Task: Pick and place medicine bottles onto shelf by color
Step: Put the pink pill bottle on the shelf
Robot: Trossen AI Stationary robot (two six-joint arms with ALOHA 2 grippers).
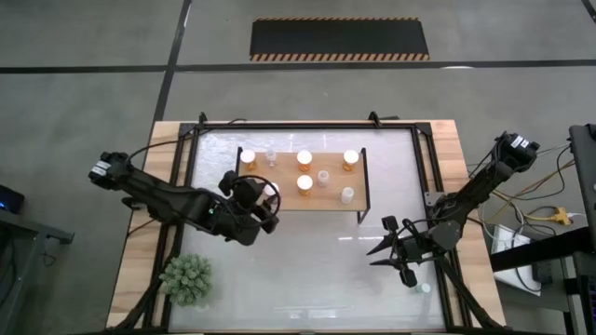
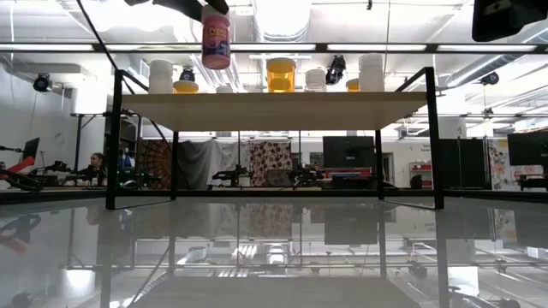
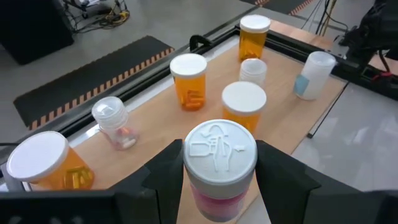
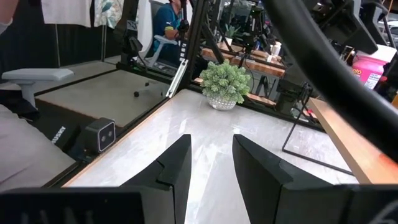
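Note:
The shelf (image 1: 289,199) is a light-wood board on black legs at the table's middle. Several white-capped medicine bottles stand on it, among them orange ones (image 3: 189,84) (image 3: 254,37) and a small clear one (image 3: 113,121). My left gripper (image 1: 268,201) is shut on a pink-bodied bottle (image 3: 219,163), just above the shelf's near left corner. In the low view this bottle (image 2: 216,38) hangs above the board (image 2: 274,111). My right gripper (image 1: 396,251) waits only slightly open at the table's near right with nothing between its fingers (image 4: 177,168). My left gripper pinches the pink bottle by its white cap (image 3: 205,190) between its two fingers (image 3: 163,180). The fingers come slanting down from the table's near left. The bottle stands upright, cap up, lifted clear of the shelf board.
A green spiky plant (image 1: 189,277) stands at the table's near left corner. A black frame (image 1: 307,126) runs around the glossy white table top. There is bare board at the shelf's near left (image 3: 149,146). A person sits in the room beyond the table (image 4: 169,18).

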